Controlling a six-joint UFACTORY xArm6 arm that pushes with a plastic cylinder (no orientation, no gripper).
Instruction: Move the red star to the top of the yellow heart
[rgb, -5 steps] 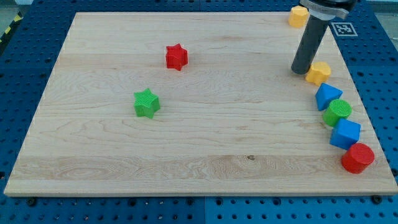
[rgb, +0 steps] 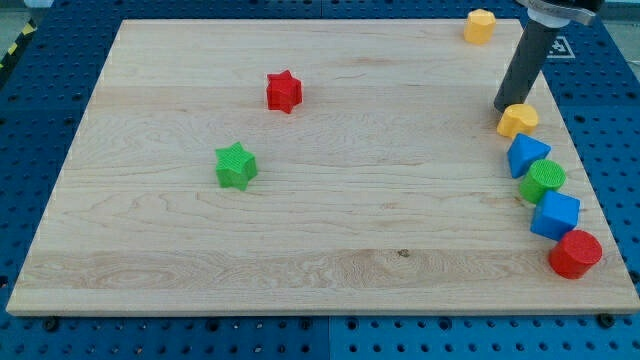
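Toward the upper middle of the pale wooden bench (rgb: 330, 230), left of centre, the small red star-shaped block (rgb: 284, 91) lies alone, with nothing touching it. Below it and slightly to the left, well apart, sits a green star-shaped block (rgb: 236, 165). Judging from this, the task has hardly begun: the red star is far from its goal and all of the push remains.

Close to the right edge, the yellow heart-shaped block (rgb: 517, 120) heads a curved row running down toward the lower right corner: a blue angular block (rgb: 526, 155), a green round block (rgb: 543, 179), a second blue block (rgb: 555, 214) and a red cylinder (rgb: 575, 253). A yellow hexagonal block (rgb: 480, 25) rests at the top edge near the right corner.

The end effector is a plain dark rod with no jaws to open or close; its tip (rgb: 512, 108) stands just at the yellow heart's upper edge, seemingly touching it. The red star lies well away to the tip's left, across much of the bench.
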